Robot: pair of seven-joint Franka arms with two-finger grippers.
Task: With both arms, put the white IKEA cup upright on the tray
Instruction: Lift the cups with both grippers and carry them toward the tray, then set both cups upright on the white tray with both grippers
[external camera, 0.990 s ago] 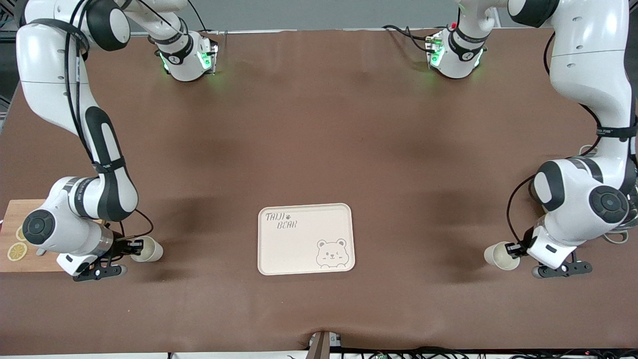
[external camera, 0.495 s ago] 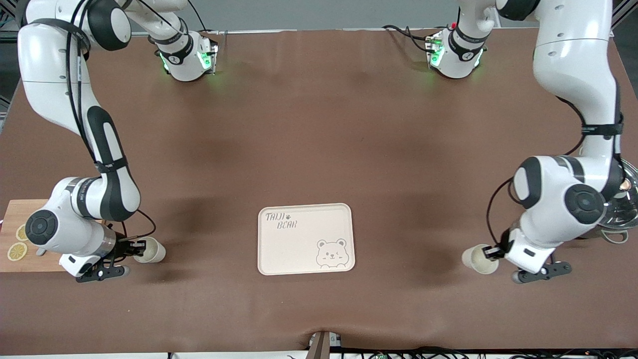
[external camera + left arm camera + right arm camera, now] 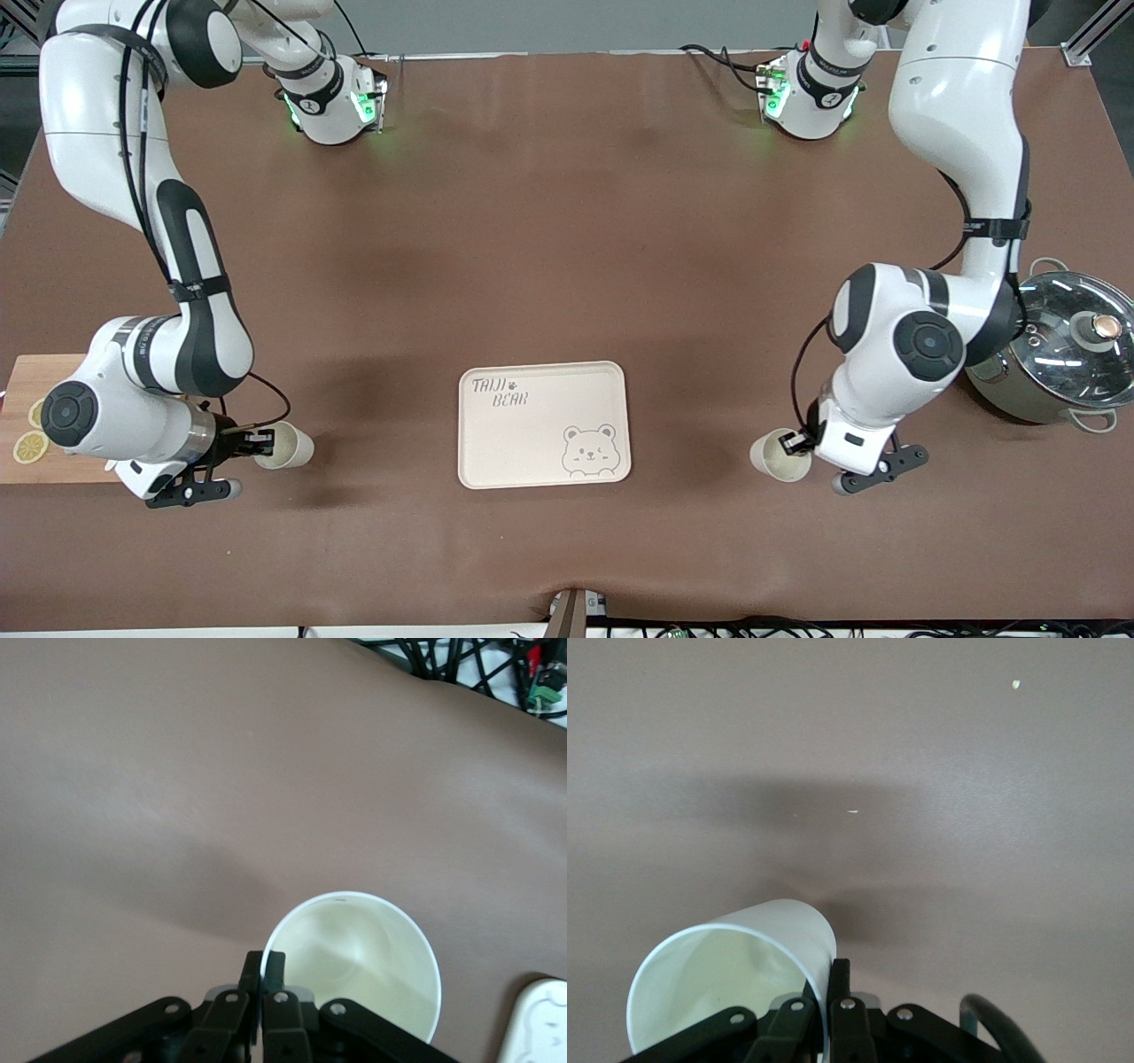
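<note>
The pot (image 3: 1059,359) is partly hidden by the left arm; the cutting board (image 3: 35,443) is cut off by the picture's edge.

two white cups (image 3: 291,447) (image 3: 778,455), one tray (image 3: 543,424), one cutting board (image 3: 27,425), one lidded pot (image 3: 1059,347)

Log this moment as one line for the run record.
left gripper: shut on cup, off tray toward left arm's end | right gripper: shut on second cup, toward right arm's end | tray: no cup yet

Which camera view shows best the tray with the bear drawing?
The front view: the whole tray shows there, with its lettering and bear face. The left wrist view shows only one corner beside the held cup. The right wrist view shows none of it.
</note>
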